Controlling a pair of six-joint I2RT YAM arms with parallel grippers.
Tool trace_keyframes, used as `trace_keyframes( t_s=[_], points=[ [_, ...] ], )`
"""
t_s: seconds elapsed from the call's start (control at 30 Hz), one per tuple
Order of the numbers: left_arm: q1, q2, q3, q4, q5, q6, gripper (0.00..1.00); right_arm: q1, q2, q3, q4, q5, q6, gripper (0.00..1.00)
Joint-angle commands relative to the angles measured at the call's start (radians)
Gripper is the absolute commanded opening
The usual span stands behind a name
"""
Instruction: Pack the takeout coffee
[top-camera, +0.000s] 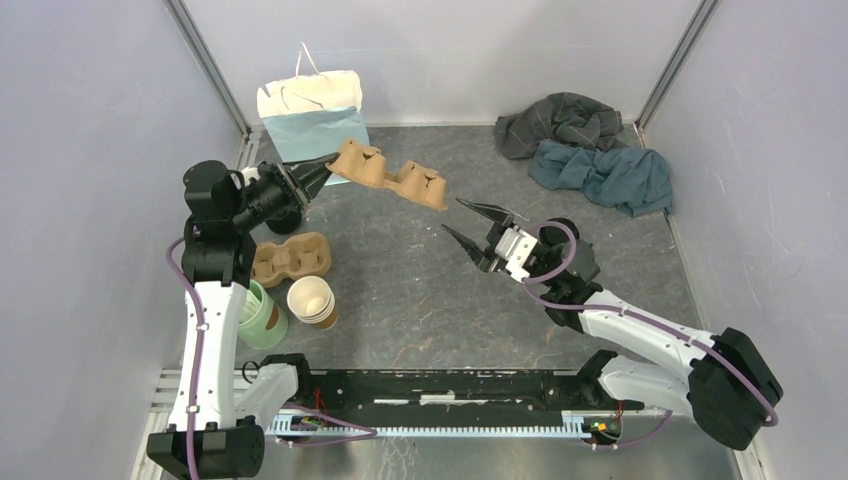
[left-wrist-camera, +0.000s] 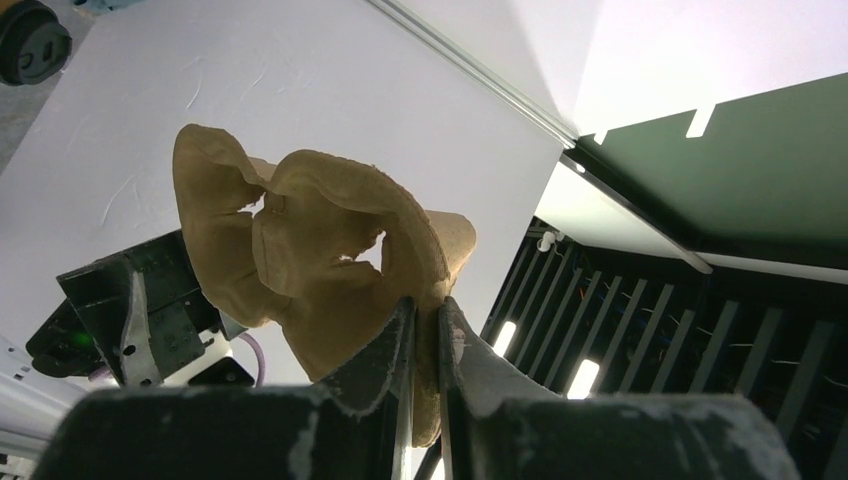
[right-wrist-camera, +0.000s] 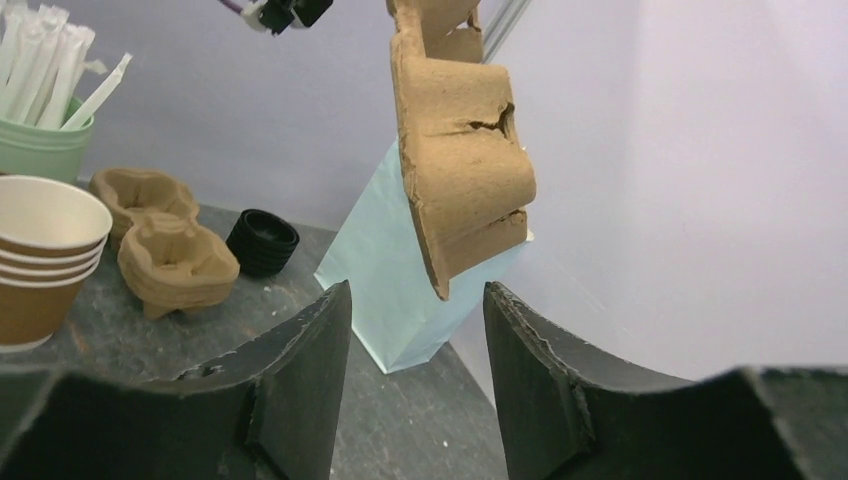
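My left gripper (top-camera: 322, 170) is shut on one end of a brown pulp cup carrier (top-camera: 390, 172) and holds it in the air in front of the paper bag (top-camera: 315, 125). In the left wrist view the carrier's rim (left-wrist-camera: 300, 260) is pinched between the jaws of the gripper (left-wrist-camera: 425, 310). My right gripper (top-camera: 462, 217) is open and empty, just below the carrier's free end (right-wrist-camera: 460, 150), not touching it. A round black lid (right-wrist-camera: 262, 240) stands on the table by the bag; there is no brown cup under it.
A second stack of pulp carriers (top-camera: 292, 258) lies at the left. Lidless brown cups (top-camera: 312, 300) and a pale green cup of white sticks (top-camera: 258, 318) stand in front of it. Crumpled grey and blue cloths (top-camera: 590, 150) lie at the back right.
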Motion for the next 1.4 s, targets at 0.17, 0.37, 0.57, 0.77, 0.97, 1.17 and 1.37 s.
trace_keyframes(
  t_s=[0.17, 0.37, 0.57, 0.77, 0.97, 1.17, 1.37],
  points=[
    [0.001, 0.000, 0.042, 0.091, 0.047, -0.135, 0.02, 0.001, 0.061, 0.023, 0.241, 0.027, 0.073, 0.51],
    [0.001, -0.003, 0.044, 0.092, 0.046, -0.138, 0.02, 0.002, 0.119, 0.049, 0.263, 0.044, 0.083, 0.47],
    [0.001, -0.007, 0.040, 0.094, 0.043, -0.138, 0.02, 0.001, 0.163, 0.073, 0.299, 0.056, 0.096, 0.44],
    [0.001, -0.006, 0.041, 0.094, 0.042, -0.136, 0.02, 0.002, 0.191, 0.094, 0.298, 0.059, 0.090, 0.39],
    [0.001, -0.004, 0.043, 0.094, 0.041, -0.136, 0.02, 0.002, 0.211, 0.114, 0.299, 0.045, 0.095, 0.33],
    [0.001, -0.004, 0.050, 0.094, 0.041, -0.138, 0.02, 0.000, 0.225, 0.121, 0.295, 0.029, 0.098, 0.26],
    [0.001, -0.010, 0.049, 0.081, 0.038, -0.131, 0.02, 0.001, 0.220, 0.119, 0.282, 0.026, 0.110, 0.16]
  ],
)
